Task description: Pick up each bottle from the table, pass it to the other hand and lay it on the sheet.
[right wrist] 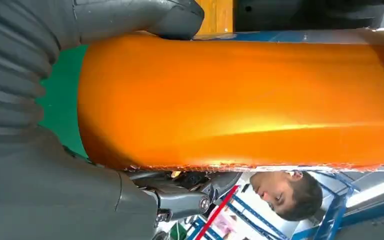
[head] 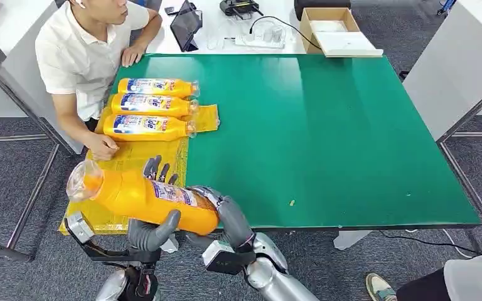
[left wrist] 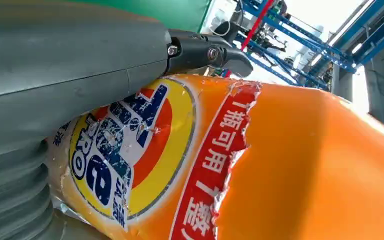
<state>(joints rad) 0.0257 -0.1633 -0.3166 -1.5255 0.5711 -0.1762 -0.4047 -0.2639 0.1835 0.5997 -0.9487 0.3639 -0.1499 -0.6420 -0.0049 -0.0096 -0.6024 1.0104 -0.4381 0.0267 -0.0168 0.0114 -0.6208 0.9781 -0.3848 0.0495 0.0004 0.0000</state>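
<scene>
Held bottle: an orange bottle hangs in the air above the near end of the yellow sheet, at the near-left corner of the green tabletop.
Left hand: the left hand is wrapped around the bottle's middle, thumb in front, fingers behind.
Right hand: the right hand clasps the bottle's base end; both hands grip at once.
Axis: its long axis runs nearly level, left to right, slightly tilted; the cap end points to the robot's left, base to the right.
Laid bottles: three bottles lie side by side on the far part of the sheet, caps pointing right.
Risk, release: if the right hand lets go before the left grip is firm, the smooth bottle may slip or swing down.
Risk, person: a person's hand rests on the sheet near the free spot and may be struck.
</scene>
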